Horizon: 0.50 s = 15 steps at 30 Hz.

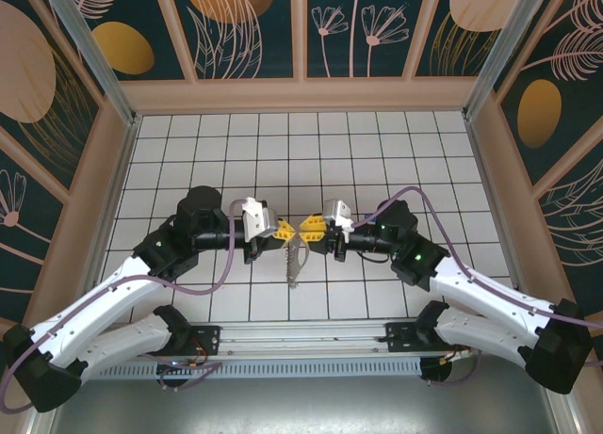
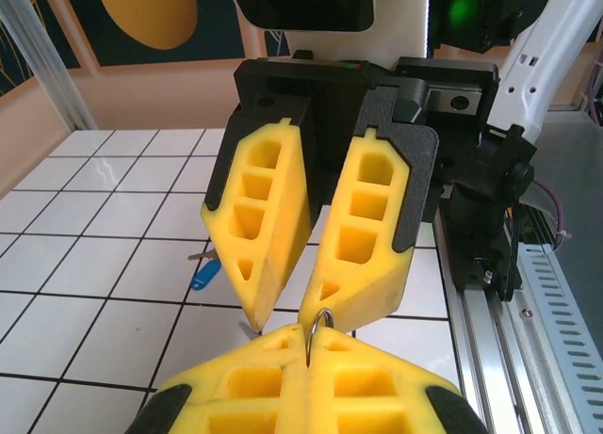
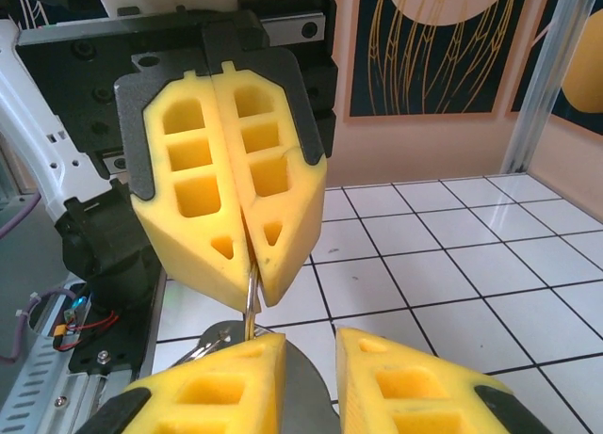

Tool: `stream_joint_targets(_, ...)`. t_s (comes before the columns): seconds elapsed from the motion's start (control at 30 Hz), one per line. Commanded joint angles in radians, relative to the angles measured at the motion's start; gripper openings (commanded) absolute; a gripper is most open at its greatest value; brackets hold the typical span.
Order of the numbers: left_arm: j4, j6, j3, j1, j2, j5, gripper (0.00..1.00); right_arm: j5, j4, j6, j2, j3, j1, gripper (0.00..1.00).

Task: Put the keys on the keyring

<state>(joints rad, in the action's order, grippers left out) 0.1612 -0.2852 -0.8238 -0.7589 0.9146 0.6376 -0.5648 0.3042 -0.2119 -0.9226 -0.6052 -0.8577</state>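
We see the left gripper (image 2: 307, 345) clamped on the keyring (image 2: 323, 318); the right gripper (image 2: 287, 313) faces it, fingers apart. The blue key (image 2: 202, 275) lies on the table (image 2: 94, 302).

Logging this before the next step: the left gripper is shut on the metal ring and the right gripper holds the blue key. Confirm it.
One thing is wrong: the blue key is not in the right gripper; it lies on the tiled table, as the left wrist view shows. The left gripper is indeed shut on the metal ring.
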Motion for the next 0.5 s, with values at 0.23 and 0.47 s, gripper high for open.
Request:
stream_joint_targets(0.23,0.003,-0.033,-0.041,-0.015,0.013,-0.053,0.0,-0.001,-0.046,-0.019,0.05,-0.048,-0.038,0.22)
stream_joint_targets(0.47,0.009,-0.036,-0.041,-0.018,0.014,-0.057,0.0,-0.031,-0.051,0.003,0.071,-0.045,-0.04,0.29)
